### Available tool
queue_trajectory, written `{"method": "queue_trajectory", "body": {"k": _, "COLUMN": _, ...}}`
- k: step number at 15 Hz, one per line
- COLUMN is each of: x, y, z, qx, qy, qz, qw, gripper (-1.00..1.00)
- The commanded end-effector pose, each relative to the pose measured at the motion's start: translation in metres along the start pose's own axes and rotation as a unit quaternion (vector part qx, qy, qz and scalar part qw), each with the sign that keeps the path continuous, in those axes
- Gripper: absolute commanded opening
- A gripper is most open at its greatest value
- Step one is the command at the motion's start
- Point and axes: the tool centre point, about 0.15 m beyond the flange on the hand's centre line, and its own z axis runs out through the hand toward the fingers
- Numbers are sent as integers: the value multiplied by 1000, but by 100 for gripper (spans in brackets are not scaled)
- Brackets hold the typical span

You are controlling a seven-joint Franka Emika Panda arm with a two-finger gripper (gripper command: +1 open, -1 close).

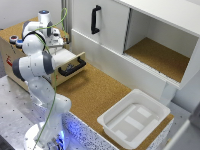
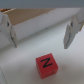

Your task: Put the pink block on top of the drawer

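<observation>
Over the plywood drawer (image 1: 70,62), the white arm bends down.
From the exterior view, its black bar handle faces a cork surface (image 1: 95,92). At the wrist, the gripper (image 2: 41,34) is spread wide, holding nothing; the matte cube-shaped pink block (image 2: 46,64) lies inside the drawer.

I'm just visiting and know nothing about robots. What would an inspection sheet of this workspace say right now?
Surface: a brown cork-like counter beside a perforated metal table.
Job's things: the pink block, marked with a black N, lies on a pale surface inside the pulled-out drawer, which has a black bar handle; the block is not yet on top.
Clutter: an empty white tray at the counter's near edge.
Grippers: the gripper is open, with the block below and between its fingers, not touching.
Cables: a green cable runs along the arm.
Surroundings: a white cabinet with one compartment open; small objects on the wooden unit, too blurred to identify.
</observation>
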Motion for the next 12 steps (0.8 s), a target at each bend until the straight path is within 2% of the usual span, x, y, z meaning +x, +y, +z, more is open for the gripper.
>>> {"method": "queue_trajectory", "body": {"k": 1, "x": -29, "y": 24, "z": -6, "qx": -24, "qy": 28, "qz": -100, "qw": 994, "gripper": 100}}
{"method": "queue_trajectory", "body": {"k": 2, "x": -37, "y": 24, "z": -4, "qx": -22, "qy": 43, "qz": -131, "qw": 990, "gripper": 100}}
{"method": "queue_trajectory", "body": {"k": 6, "x": -52, "y": 16, "z": 7, "qx": -18, "qy": 61, "qz": -182, "qw": 981, "gripper": 100}}
{"method": "queue_trajectory", "body": {"k": 9, "x": -55, "y": 2, "z": 14, "qx": -16, "qy": 67, "qz": -202, "qw": 977, "gripper": 100}}
{"method": "queue_trajectory", "body": {"k": 12, "x": -49, "y": -10, "z": 31, "qx": -32, "qy": 65, "qz": -202, "qw": 977, "gripper": 100}}
